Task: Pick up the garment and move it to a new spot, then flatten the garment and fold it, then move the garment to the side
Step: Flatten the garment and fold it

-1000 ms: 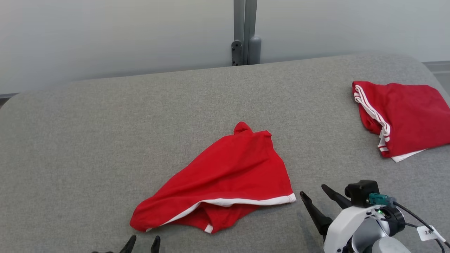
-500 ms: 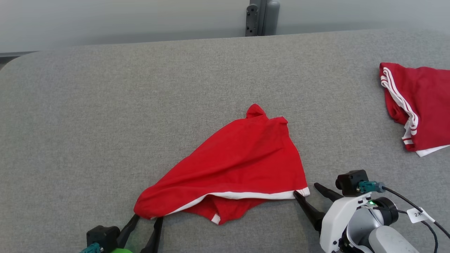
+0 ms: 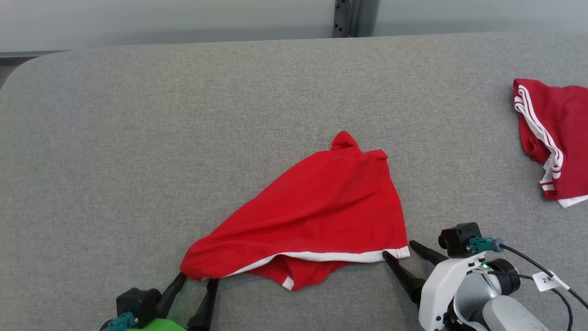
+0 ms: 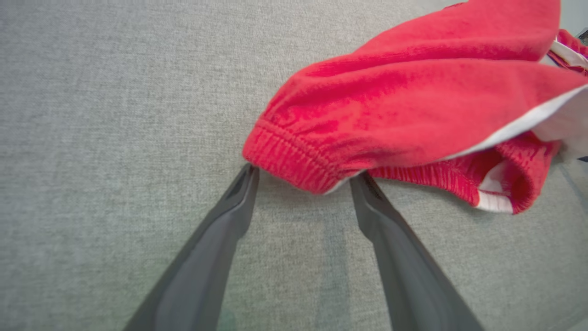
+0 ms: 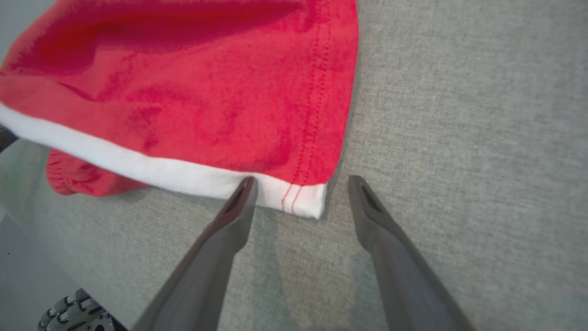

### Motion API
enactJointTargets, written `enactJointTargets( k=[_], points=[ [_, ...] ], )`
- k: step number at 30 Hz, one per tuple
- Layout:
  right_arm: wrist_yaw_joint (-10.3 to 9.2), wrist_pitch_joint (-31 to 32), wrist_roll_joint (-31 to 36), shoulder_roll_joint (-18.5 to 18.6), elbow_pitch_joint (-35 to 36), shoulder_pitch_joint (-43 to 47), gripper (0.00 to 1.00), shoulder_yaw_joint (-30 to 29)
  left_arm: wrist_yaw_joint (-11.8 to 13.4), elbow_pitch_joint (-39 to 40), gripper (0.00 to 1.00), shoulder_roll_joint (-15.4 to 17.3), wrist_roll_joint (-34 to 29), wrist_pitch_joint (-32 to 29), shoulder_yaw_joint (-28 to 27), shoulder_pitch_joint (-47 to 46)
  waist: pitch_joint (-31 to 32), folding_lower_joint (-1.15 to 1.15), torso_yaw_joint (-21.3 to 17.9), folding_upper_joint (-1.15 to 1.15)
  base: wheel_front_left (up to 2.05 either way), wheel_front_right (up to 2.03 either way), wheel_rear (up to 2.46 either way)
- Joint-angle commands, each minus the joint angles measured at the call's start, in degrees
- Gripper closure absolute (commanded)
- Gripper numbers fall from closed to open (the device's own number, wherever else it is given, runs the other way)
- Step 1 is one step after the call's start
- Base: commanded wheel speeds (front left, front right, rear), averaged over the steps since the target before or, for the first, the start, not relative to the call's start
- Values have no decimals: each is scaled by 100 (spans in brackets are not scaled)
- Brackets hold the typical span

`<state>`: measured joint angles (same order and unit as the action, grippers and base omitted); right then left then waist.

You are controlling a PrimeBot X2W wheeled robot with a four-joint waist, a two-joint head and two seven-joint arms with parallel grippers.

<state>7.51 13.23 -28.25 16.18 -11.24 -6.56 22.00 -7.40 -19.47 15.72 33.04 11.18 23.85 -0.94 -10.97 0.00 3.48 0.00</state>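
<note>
A red garment (image 3: 317, 216) with white trim lies crumpled near the front of the grey table (image 3: 138, 138). My left gripper (image 3: 198, 279) is open at its near left corner; in the left wrist view its fingertips (image 4: 248, 177) touch the ribbed red hem of the garment (image 4: 390, 105). My right gripper (image 3: 398, 247) is open at the near right corner. In the right wrist view the white-edged corner of the garment (image 5: 206, 92) sits between its two fingertips (image 5: 243, 186), with nothing gripped.
A second red garment (image 3: 558, 138) with white stripes lies folded at the table's far right edge. A grey post (image 3: 349, 18) stands behind the table's back edge. A dark wheel (image 5: 76, 315) shows below the table's front edge.
The camera has tipped down and turned, shifting the whole scene. Both grippers have moved forward to the garment's near corners; the left one has come into view. The garment lies as before.
</note>
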Motion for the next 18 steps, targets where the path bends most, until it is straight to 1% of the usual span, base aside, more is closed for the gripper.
enactJointTargets(
  k=[1, 8, 9, 10, 11, 12, 13, 14, 18],
  points=[
    [-3, -19, -39, 27, -38, -25, 0, 11, -12, 30, 0, 71, 29, 33, 1, -41, 9, 0, 12, 0, 0, 0, 0],
    [-3, 43, -123, 35, -56, -24, 0, 57, -12, 213, 0, 135, 81, 48, 131, -109, -37, 0, 31, 0, 0, 0, 0],
    [-3, 80, -160, 45, -63, -43, 24, 90, -12, 245, 0, 134, 101, 42, 182, -145, -56, 0, 30, 0, 0, 0, 0],
    [-3, 124, -234, 45, -64, -57, 60, 133, -12, 264, 22, 150, 117, 24, 242, -166, -75, 0, 26, 0, 0, 0, 0],
    [-2, 114, -309, 47, -50, -78, 97, 168, -12, 284, 52, 170, 147, 26, 282, -189, -92, 0, 21, 0, 0, 0, 0],
    [-2, 97, -374, 64, -67, -101, 100, 153, -12, 293, 66, 195, 155, 31, 327, -211, -108, 0, 15, 0, 0, 0, 0],
    [-2, 129, -422, 115, -80, -126, 100, 187, -12, 296, 94, 214, 157, 12, 368, -226, -119, 0, 11, 0, 0, 0, 0],
    [-2, 128, -490, 166, -68, -156, 100, 212, -12, 304, 100, 230, 172, 10, 410, -247, -129, 0, 4, 0, 0, 0, 0],
    [-3, 7, -735, 334, 76, -203, 100, 71, -12, 396, 100, 350, 285, -5, 516, -274, -102, 0, -26, 0, 0, 0, 0]
  ],
)
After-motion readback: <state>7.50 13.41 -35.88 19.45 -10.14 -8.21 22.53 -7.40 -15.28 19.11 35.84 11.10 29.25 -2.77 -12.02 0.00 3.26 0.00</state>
